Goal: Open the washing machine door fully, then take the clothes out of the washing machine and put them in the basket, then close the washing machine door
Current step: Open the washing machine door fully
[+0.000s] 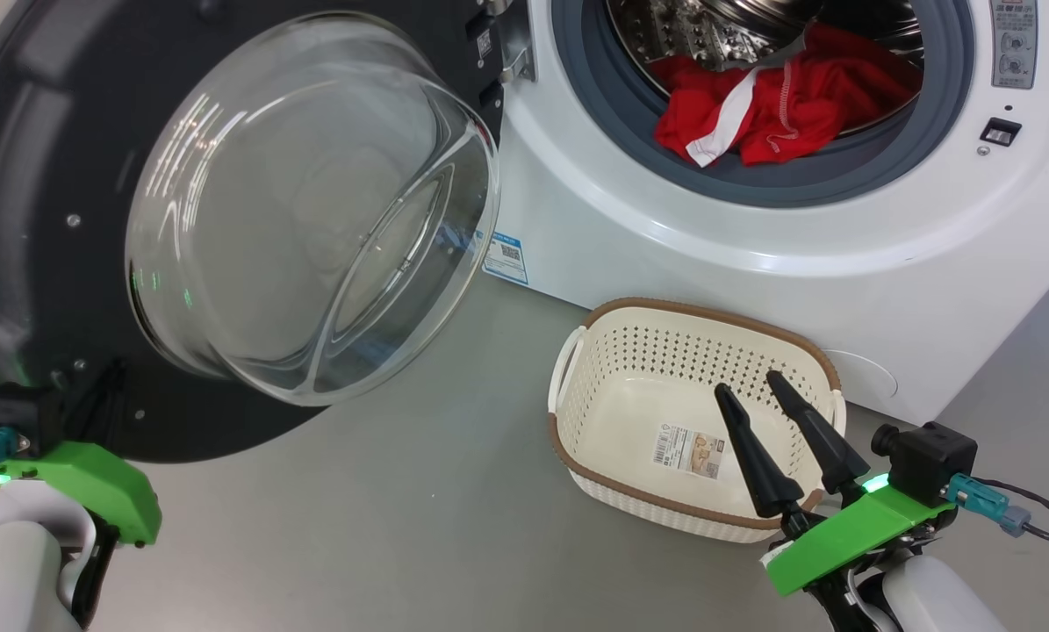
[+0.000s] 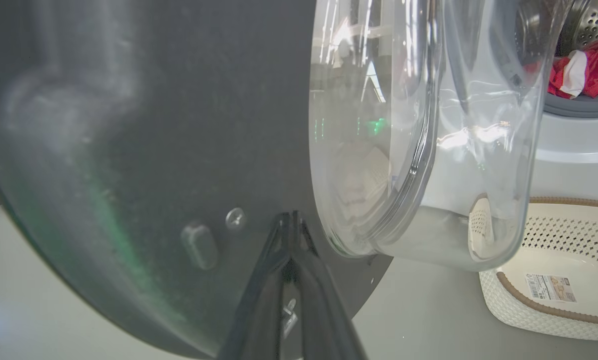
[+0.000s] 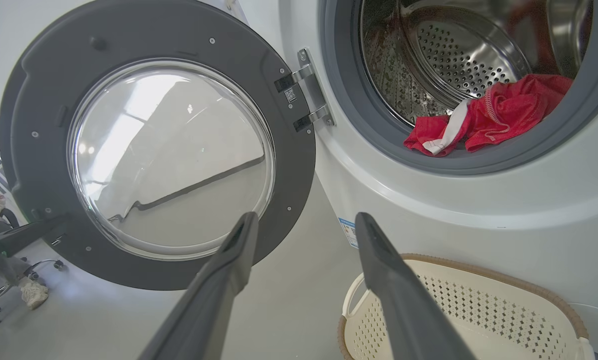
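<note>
– While the washing machine door (image 1: 41, 219) hangs swung wide to the left of the washing machine (image 1: 664, 254), where does the left gripper (image 2: 291, 222) sit?
– Its fingers are pressed together, tips right at the inner face of the door's black rim, low beside the glass bowl (image 1: 313, 211).
– And the right gripper (image 1: 748, 384)?
– Fingers apart, nothing between them, over the basket (image 1: 708, 309), which sits on the floor (image 1: 401, 491) just before the machine.
– The clothes (image 1: 787, 105)?
– Red with white trim, heaped in the drum (image 3: 454, 60), spilling onto the grey gasket (image 1: 840, 175).
</note>
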`<state>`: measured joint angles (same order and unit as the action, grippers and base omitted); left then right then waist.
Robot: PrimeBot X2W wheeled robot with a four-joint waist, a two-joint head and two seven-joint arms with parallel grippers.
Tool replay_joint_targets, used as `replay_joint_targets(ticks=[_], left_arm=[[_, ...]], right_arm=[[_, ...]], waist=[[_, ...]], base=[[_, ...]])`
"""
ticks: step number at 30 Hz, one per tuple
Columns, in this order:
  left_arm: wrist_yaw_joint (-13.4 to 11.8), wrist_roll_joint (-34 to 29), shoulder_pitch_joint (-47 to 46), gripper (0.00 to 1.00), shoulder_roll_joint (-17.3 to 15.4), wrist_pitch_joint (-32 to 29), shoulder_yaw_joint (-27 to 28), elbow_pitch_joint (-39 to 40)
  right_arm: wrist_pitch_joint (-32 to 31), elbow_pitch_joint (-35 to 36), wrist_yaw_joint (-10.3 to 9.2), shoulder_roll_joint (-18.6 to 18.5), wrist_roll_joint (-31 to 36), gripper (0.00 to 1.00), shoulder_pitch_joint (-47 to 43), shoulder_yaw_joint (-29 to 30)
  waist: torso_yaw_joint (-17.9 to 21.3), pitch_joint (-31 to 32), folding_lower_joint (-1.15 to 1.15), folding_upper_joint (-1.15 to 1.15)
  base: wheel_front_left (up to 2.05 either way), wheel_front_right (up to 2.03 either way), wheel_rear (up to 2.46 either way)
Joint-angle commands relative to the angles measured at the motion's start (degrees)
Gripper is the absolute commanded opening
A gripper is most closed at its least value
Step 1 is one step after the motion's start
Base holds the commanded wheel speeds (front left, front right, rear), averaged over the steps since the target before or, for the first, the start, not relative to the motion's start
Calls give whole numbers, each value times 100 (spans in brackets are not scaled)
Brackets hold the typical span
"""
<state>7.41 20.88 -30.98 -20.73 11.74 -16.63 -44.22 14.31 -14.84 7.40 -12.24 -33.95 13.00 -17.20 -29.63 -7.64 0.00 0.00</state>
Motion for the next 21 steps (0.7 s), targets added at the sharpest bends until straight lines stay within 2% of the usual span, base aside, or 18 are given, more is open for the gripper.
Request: replay_joint_targets(ticks=[1, 13, 21], left_arm=[[4, 75, -267, 0, -365, 90, 197, 14], [7, 303, -35, 0, -326, 283, 41, 90], [-83, 388, 444, 0, -264, 319, 150, 545]], right_arm=[[69, 127, 9, 17, 15, 100, 100, -78], [69, 98, 9, 30, -9, 100, 75, -79], [69, 82, 9, 76, -25, 100, 13, -74]], waist=[[1, 10, 0, 0], [65, 122, 0, 0], [204, 325, 0, 0]], base=[[0, 0, 0], [0, 0, 0], [0, 0, 0]])
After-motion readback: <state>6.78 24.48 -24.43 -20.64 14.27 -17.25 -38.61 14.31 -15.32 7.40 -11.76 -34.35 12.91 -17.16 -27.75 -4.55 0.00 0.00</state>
